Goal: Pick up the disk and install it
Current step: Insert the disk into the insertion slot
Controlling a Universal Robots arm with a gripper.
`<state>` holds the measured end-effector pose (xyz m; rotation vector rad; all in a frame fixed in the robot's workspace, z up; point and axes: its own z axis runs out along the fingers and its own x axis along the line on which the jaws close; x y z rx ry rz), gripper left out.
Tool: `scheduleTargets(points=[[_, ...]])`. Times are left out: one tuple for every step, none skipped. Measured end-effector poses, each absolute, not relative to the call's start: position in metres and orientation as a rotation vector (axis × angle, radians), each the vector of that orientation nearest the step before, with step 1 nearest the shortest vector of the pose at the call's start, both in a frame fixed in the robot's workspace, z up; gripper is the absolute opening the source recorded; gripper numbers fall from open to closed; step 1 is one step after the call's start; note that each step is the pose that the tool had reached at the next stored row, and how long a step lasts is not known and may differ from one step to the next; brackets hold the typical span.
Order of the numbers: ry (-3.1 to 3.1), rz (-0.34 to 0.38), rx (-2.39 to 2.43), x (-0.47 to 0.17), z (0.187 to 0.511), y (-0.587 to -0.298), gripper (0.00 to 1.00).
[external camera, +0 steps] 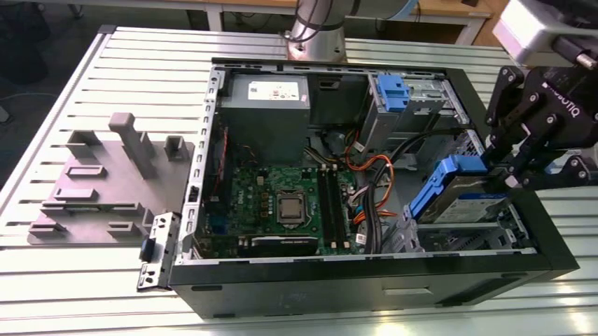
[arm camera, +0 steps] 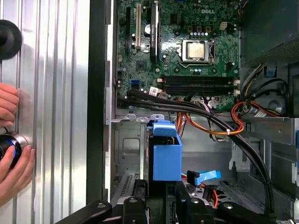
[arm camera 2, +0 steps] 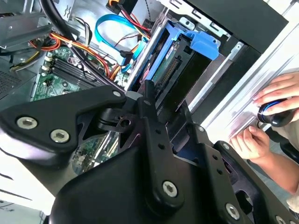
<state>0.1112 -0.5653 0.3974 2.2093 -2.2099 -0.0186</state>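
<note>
The disk [external camera: 463, 203], a silver drive with a white-and-blue label in a bright blue carrier, stands tilted in the drive cage at the front corner of the open computer case [external camera: 374, 276], at the exterior view's right. My gripper [external camera: 505, 171] comes in from the right and is shut on the disk's raised end. In the second wrist view the disk [arm camera 2: 180, 70] shows edge-on beyond the black fingers [arm camera 2: 148, 109]. In the first wrist view its blue carrier [arm camera: 166, 156] stands up from between the fingers [arm camera: 138, 207], over the metal bay.
Black, orange and blue cables [external camera: 383, 164] run beside the bay, next to the motherboard [external camera: 280, 203]. A second blue carrier [external camera: 393, 91] sits in the upper bay near the grey power supply [external camera: 266, 105]. A grey fixture [external camera: 103, 178] lies on the slatted table. A person's hands [arm camera: 9, 149] rest outside the case.
</note>
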Motion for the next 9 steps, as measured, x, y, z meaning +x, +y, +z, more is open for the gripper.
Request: scheduleTargets(points=[[-2.210, -0.019, 2.209, 0.111, 0.396, -0.565, 0.35], [-2.210, -0.019, 2.209, 0.111, 0.394, -0.565, 0.35], [-2.210, -0.019, 2.209, 0.111, 0.392, -0.565, 0.35], [-2.210, -0.019, 2.209, 0.111, 0.390, -0.565, 0.35], [-2.210, -0.019, 2.209, 0.111, 0.388, -0.565, 0.35], [-2.210, -0.019, 2.209, 0.111, 0.386, -0.565, 0.35], [-2.210, -0.019, 2.209, 0.111, 0.385, -0.565, 0.35], [-2.210, -0.019, 2.209, 0.111, 0.383, -0.565, 0.35], [-2.210, -0.019, 2.209, 0.111, 0.381, -0.565, 0.35]])
